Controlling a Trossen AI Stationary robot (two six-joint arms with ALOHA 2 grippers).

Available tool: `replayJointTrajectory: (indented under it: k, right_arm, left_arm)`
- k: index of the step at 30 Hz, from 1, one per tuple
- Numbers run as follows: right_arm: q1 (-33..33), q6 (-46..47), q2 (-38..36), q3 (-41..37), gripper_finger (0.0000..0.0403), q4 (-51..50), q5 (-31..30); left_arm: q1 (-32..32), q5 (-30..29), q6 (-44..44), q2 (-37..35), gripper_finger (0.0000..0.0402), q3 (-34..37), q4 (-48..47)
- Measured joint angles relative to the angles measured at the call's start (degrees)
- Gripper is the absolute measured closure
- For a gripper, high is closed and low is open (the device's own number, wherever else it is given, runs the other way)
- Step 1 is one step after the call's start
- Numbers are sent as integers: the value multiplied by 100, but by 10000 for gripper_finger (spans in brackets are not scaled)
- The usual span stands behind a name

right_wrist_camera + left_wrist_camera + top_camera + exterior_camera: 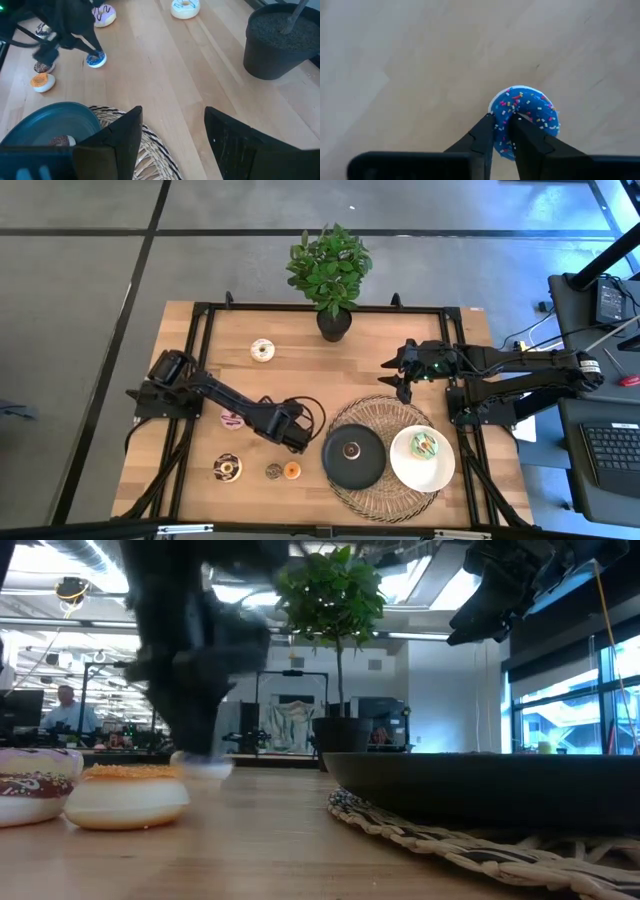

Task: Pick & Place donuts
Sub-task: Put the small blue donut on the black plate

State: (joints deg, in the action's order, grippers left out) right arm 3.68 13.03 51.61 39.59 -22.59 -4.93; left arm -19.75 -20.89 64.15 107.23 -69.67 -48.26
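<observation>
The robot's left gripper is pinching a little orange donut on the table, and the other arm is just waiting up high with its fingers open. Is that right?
Not quite. The donut in the left gripper is blue with sprinkles, as the left wrist view shows. The orange donut sits apart, untouched. The rest is right: the right gripper waits, open.

In the high view the left gripper (299, 442) is covering the blue donut (525, 120), so it is not showing there. In the left wrist view the gripper is hiding part of that donut's near rim, and 1 finger (487, 137) is hiding part of its icing. In the low view the left arm is showing only as a dark blur. The mini donut (62, 141) on the black plate (45, 122) is lying half hidden behind the right gripper (172, 137).
</observation>
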Motion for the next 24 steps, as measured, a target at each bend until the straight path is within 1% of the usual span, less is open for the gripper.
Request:
replayJointTrajectory:
  k: [3,6,11,14,17,20,24]
  right_arm:
    - [0,-2,0,0,189,2,0]
    - [0,-2,-2,0,189,2,0]
    - [0,-6,-1,0,189,2,0]
    - [0,-6,-2,0,189,2,-2]
    - [0,-4,-2,0,189,4,0]
    - [0,-1,-1,0,189,4,0]
    - [0,27,0,0,189,4,-2]
  left_arm:
    - [-16,-123,-480,-133,368,-251,119]
    - [-19,-135,-1280,-137,381,-536,613]
    - [-11,275,-2829,-133,389,-798,2365]
    - [-11,385,-3521,-55,389,-911,3036]
    - [-2,469,-3917,168,389,-1057,3201]
    - [-2,617,-4056,456,389,-1325,3167]
    - [-2,976,-4185,882,389,-1657,3122]
